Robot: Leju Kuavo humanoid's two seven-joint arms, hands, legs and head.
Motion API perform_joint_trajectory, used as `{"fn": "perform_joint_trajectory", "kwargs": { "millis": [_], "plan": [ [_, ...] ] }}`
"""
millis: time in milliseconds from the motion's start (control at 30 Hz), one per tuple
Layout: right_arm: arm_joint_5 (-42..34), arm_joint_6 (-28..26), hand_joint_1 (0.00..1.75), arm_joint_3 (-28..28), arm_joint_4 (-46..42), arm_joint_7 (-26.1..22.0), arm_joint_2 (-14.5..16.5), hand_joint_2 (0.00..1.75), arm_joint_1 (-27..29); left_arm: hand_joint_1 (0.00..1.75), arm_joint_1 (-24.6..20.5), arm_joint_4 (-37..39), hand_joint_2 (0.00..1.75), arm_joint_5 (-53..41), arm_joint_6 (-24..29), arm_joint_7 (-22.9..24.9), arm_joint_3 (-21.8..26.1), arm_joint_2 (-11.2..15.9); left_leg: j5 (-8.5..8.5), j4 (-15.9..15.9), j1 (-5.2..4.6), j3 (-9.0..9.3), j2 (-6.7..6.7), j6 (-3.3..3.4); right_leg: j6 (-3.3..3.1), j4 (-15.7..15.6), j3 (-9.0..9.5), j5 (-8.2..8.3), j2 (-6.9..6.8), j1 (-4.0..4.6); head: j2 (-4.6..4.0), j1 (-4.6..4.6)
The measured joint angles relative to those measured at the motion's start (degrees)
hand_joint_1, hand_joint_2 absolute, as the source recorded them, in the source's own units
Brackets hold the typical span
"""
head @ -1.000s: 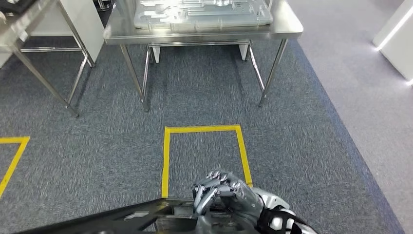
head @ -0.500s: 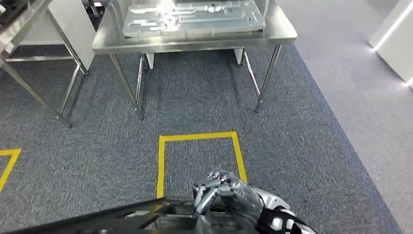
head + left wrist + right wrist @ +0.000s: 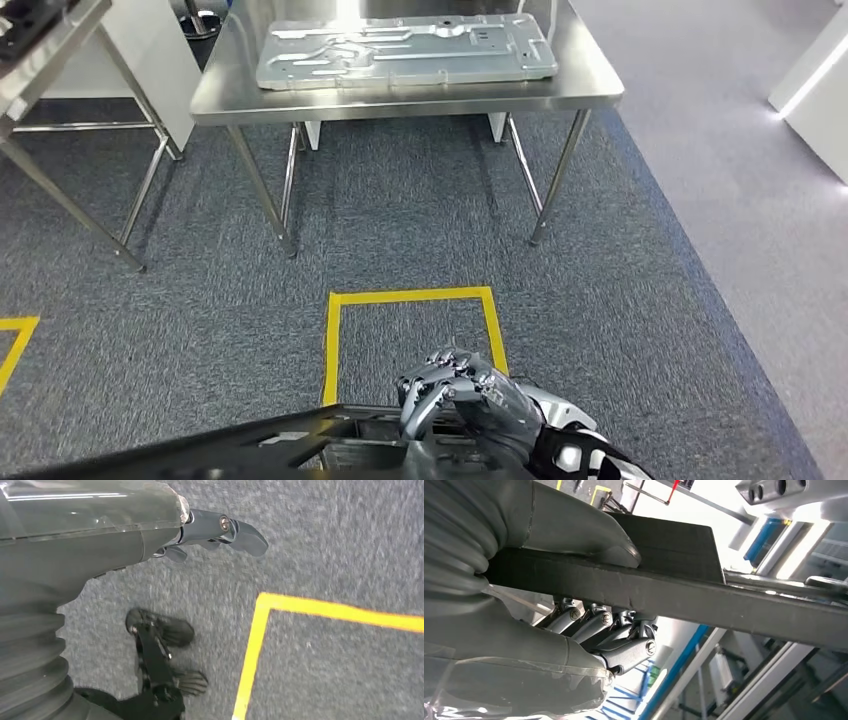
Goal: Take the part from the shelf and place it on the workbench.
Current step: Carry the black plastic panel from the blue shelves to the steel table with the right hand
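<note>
Even overhead light, glare on steel workbench (image 3: 400,100)

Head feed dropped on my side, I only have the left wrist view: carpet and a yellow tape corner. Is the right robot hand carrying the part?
Observer: Yes. The right robot hand grips the black part; the right wrist view shows its thumb on one face and its fingers on the other.
Operator: Workbench in sight?
Observer: Head view has the steel workbench ahead, beyond the yellow floor square.
Operator: Top free?
Observer: No, a grey metal plate lies on it, covering much of the top.
</note>
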Motion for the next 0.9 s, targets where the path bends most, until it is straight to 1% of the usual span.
{"fn": "perform_joint_trajectory", "kwargs": {
  "millis": [67,100,133,167,200,267,300,333,367,400,433,467,500,533,567,633,667,700,767,800,833,867,900],
  "plan": [
    [-0.1,0.0,1.57,0.0,0.0,0.0,-0.1,1.75,0.2,0.0,-0.1,0.0,1.75,0.0,0.0,0.0,0.0,0.0,-0.03,-0.1,-0.03,0.49,0.08,-0.82,-0.91,-0.6,0.28,-0.26,0.14,0.23,0.0,-0.06],
    [-0.1,0.0,1.57,0.0,0.0,0.0,-0.1,1.75,0.3,0.0,-0.1,0.0,1.75,-0.1,0.0,0.0,0.0,0.0,0.0,0.3,0.04,0.61,0.12,-1.13,-1.3,-0.9,0.81,-0.29,0.22,0.19,0.0,-0.08],
    [-0.2,0.0,1.57,0.0,0.0,0.0,-0.1,1.75,0.3,0.0,-0.2,0.0,1.75,-0.1,0.0,0.0,0.0,0.0,0.03,1.7,0.1,0.31,0.14,-1.35,-1.71,-1.2,1.5,-0.59,0.27,0.16,0.0,-0.11],
    [-0.3,0.0,1.57,0.0,0.1,0.0,-0.1,1.75,0.4,0.0,-0.3,0.0,1.75,-0.1,0.0,0.0,0.0,0.0,-0.35,4.1,0.19,-0.82,0.14,-1.48,-2.1,-1.5,2.21,-0.87,0.27,0.18,0.0,-0.11],
    [-0.4,0.0,1.57,0.0,0.1,0.0,-0.1,1.75,0.4,0.0,-0.3,0.0,1.75,-0.2,0.0,0.0,0.0,0.0,-1.16,7.4,0.25,-2.73,0.14,-1.55,-2.43,-1.7,2.82,-1.22,0.23,0.21,0.0,-0.14],
    [-0.4,0.0,1.57,0.0,0.3,0.0,-0.1,1.75,0.6,0.0,-0.3,0.0,1.75,-0.3,0.1,0.1,0.0,0.0,-4.09,14.2,0.23,-7.54,0.13,-1.66,-2.9,-1.7,3.72,-2.07,0.25,0.44,0.0,-0.15],
    [-0.4,-0.1,1.57,0.0,0.3,0.0,-0.1,1.75,0.8,0.0,-0.2,0.0,1.75,-0.4,0.1,0.1,0.0,0.0,-5.26,16.0,0.22,-9.4,0.13,-1.6,-2.99,-1.7,4.25,-2.53,0.34,0.58,0.0,-0.16],
    [-0.2,-0.1,1.57,0.0,0.4,0.0,-0.1,1.75,0.9,0.0,-0.1,0.0,1.75,-0.5,0.1,0.1,0.0,0.0,-5.42,16.0,0.22,-10.48,0.13,-1.44,-3.05,-1.7,4.89,-3.03,0.44,0.73,0.0,-0.15],
    [-0.1,-0.2,1.57,0.0,0.4,0.0,-0.1,1.75,1.1,0.0,0.0,0.0,1.75,-0.6,0.0,0.1,0.0,0.0,-4.17,14.3,0.2,-10.67,0.13,-1.18,-3.04,-1.7,5.63,-3.55,0.53,0.86,0.0,-0.15],
    [0.0,-0.2,1.57,0.0,0.4,0.0,-0.1,1.75,1.2,0.0,0.0,0.0,1.75,-0.7,0.0,0.1,0.0,0.0,-1.62,11.1,0.14,-10.15,0.14,-0.86,-3.0,-1.7,6.41,-4.09,0.59,0.97,0.0,-0.15],
    [0.1,-0.3,1.57,0.0,0.4,0.0,-0.1,1.75,1.2,0.0,-0.1,0.0,1.75,-0.9,0.0,0.2,0.0,0.0,1.47,7.5,-0.06,-9.45,0.12,-0.48,-2.9,-1.7,7.1,-4.63,0.61,1.07,0.0,-0.13],
    [0.3,-0.4,1.57,0.0,0.4,0.0,-0.1,1.75,1.3,0.0,-0.1,0.0,1.75,-1.0,0.0,0.2,0.0,0.1,3.3,4.8,-0.28,-8.83,0.09,-0.21,-2.71,-1.6,7.58,-5.13,0.69,1.15,0.0,-0.12],
    [0.4,-0.4,1.57,0.0,0.4,0.0,-0.1,1.75,1.4,0.0,-0.2,0.0,1.75,-1.1,0.1,0.3,0.0,0.1,4.57,2.9,-0.51,-8.37,0.07,0.03,-2.4,-1.6,7.81,-5.6,0.77,1.18,0.0,-0.12],
    [0.5,-0.5,1.57,0.0,0.3,0.0,-0.1,1.75,1.6,0.0,-0.3,0.0,1.75,-1.1,0.1,0.4,0.0,0.2,5.01,2.1,-0.68,-8.22,0.04,0.27,-2.06,-1.3,7.94,-5.82,0.84,1.19,0.0,-0.11],
    [0.6,-0.7,1.57,0.0,0.3,0.0,-0.2,1.75,1.7,0.0,-0.4,0.0,1.75,-1.2,0.1,0.5,0.0,0.2,4.73,1.9,-0.71,-7.89,0.01,0.47,-1.68,-1.0,8.06,-5.93,0.91,1.19,0.0,-0.11],
    [0.9,-1.0,1.57,-0.1,0.2,0.0,-0.2,1.75,2.0,0.0,-0.6,0.0,1.75,-1.4,0.1,0.5,0.0,0.2,5.27,1.2,-0.53,-6.84,0.0,1.07,-0.96,0.3,8.12,-6.28,0.83,1.08,0.0,-0.09],
    [1.0,-1.2,1.57,-0.1,0.1,0.0,-0.2,1.75,2.1,0.0,-0.8,0.0,1.75,-1.5,0.1,0.6,0.0,0.2,5.14,1.1,-0.44,-6.22,0.01,1.33,-0.64,1.7,7.46,-6.95,0.78,0.98,0.0,-0.06],
    [1.1,-1.3,1.57,-0.2,0.0,0.0,-0.2,1.75,2.3,0.0,-0.9,0.0,1.75,-1.5,0.1,0.6,0.0,0.2,4.98,0.9,-0.37,-5.78,0.02,1.53,-0.3,4.2,6.01,-8.04,0.73,0.8,0.0,-0.04],
    [1.3,-1.5,1.57,-0.2,-0.1,0.0,-0.4,1.75,2.8,0.0,-1.1,0.0,1.75,-1.6,0.1,0.6,0.0,0.2,4.38,0.9,-0.36,-5.2,0.02,1.71,0.31,10.7,1.54,-10.75,0.67,0.37,0.0,0.01],
    [1.5,-1.7,1.57,-0.2,-0.2,0.0,-0.5,1.75,3.1,0.0,-1.1,0.0,1.75,-1.6,0.1,0.6,0.0,0.2,4.0,0.9,-0.34,-4.85,0.0,1.66,0.54,13.0,-0.5,-11.56,0.64,0.12,0.0,0.01],
    [1.7,-1.9,1.57,-0.2,-0.2,0.0,-0.6,1.75,3.4,0.0,-1.1,0.0,1.75,-1.6,0.1,0.6,0.0,0.2,3.56,0.9,-0.3,-4.38,-0.11,1.56,0.74,13.7,-1.74,-11.4,0.59,-0.11,0.0,0.01],
    [2.0,-2.1,1.57,-0.2,-0.2,0.0,-0.7,1.75,3.5,0.0,-1.0,0.0,1.75,-1.6,0.1,0.6,0.0,0.2,3.09,0.9,-0.24,-3.78,-0.27,1.39,0.86,12.4,-2.03,-10.16,0.54,-0.3,0.0,0.01],
    [2.3,-2.3,1.57,-0.2,-0.1,0.0,-0.8,1.75,3.6,0.0,-1.0,0.0,1.75,-1.6,0.1,0.6,0.0,0.2,2.57,0.9,-0.16,-3.06,-0.46,1.17,0.99,9.5,-1.42,-7.88,0.51,-0.45,0.0,0.01]
  ]
}}
